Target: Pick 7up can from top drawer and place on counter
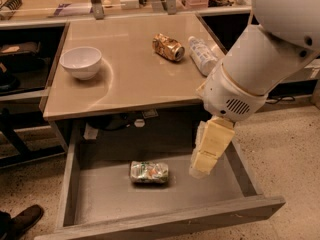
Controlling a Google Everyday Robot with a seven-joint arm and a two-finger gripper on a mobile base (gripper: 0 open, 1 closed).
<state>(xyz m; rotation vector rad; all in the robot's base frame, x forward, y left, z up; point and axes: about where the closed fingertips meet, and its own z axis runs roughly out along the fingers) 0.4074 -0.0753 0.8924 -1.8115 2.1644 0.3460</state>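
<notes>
At the far left bottom of my feed I see a dark shoe (pixel 22 220) on the floor, next to the drawer's left corner. Above it, on the left part of the bench (pixel 130 81), a white bowl (pixel 81 61) stands upright and nothing touches it.

Below the bench front edge the drawer (pixel 100 196) is pulled fully out toward me. The 7up can (pixel 149 172) lies on its side on the grey drawer floor, approx. in the middle, long axis left-right. It looks dented and it is apart from all the walls.

Further right on the bench top, a gold can (pixel 168 47) lies on its side. Just beside it, to the right, a clear bottle (pixel 202 55) also lies down, near the right edge. I cannot tell if these two touch.

On the right side, the white arm (pixel 265 59) comes in from the top right corner and covers part of the bench corner. The cream gripper (pixel 201 168) hangs from it, pointing down into the right half of the drawer. It is to the right of the 7up can, near but not touching. It holds nothing, and I cannot tell if it is set wide or narrow from this angle.
</notes>
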